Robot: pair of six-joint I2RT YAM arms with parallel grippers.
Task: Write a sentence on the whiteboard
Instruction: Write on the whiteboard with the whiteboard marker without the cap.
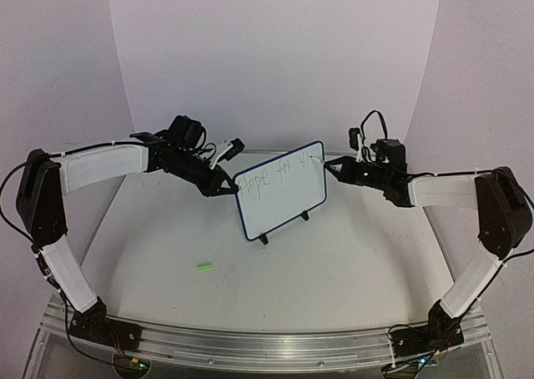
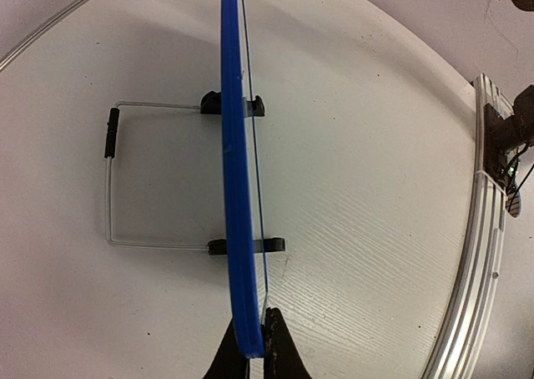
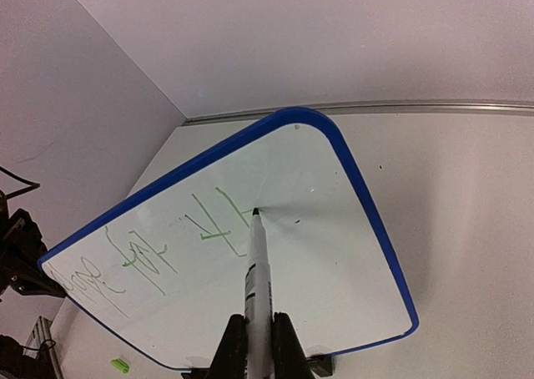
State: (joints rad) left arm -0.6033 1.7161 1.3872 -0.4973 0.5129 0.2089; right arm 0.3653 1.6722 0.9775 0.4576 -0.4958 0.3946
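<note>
Aluminium rail (image 1: 267,344) in the foreground; beyond it, left gripper (image 1: 225,184) pinches the 9 o'clock edge of the whiteboard (image 1: 279,197), upright on its wire stand (image 2: 113,179) mid-table (image 1: 350,262). At 3 o'clock, right gripper (image 1: 332,167) clamps a marker (image 3: 253,270), its tip against the board's green writing (image 3: 150,254).

A white counter (image 1: 334,262) with a faint wood grain and a straight far edge is enclosed by a pale lilac backdrop (image 1: 275,53). The backdrop is flanked by a left panel (image 1: 50,78) and a right panel (image 1: 492,78). An aluminium rail (image 1: 267,344) is fixed along the near edge. A grey strip (image 3: 375,108) is seen where counter and wall meet. The scene is evenly lit, and only soft shadows are cast.
</note>
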